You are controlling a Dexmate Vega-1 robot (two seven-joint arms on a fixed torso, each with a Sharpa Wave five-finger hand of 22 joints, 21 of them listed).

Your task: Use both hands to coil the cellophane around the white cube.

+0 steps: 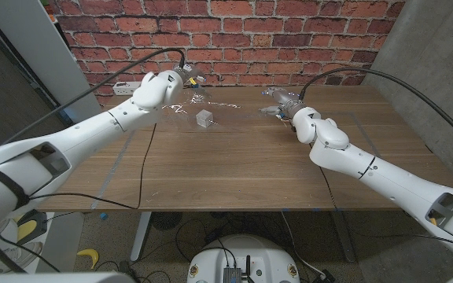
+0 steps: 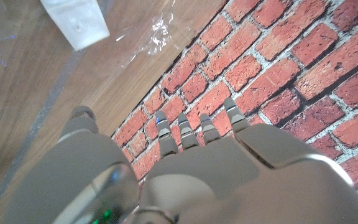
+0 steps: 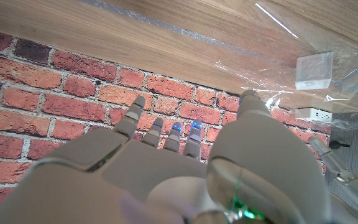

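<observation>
Sitting on the wooden table (image 1: 234, 169) is a small white cube (image 1: 204, 118), toward the back and between the two hands. Clear cellophane (image 1: 234, 110) lies loose on the table around the cube (it shines where the light hits it). The left hand (image 1: 163, 85) is lifted above the table near the brick wall (image 1: 289, 35), and it is open. The right hand (image 1: 285, 106) is open too. A white power strip (image 1: 124, 87) lies at the back edge.
</observation>
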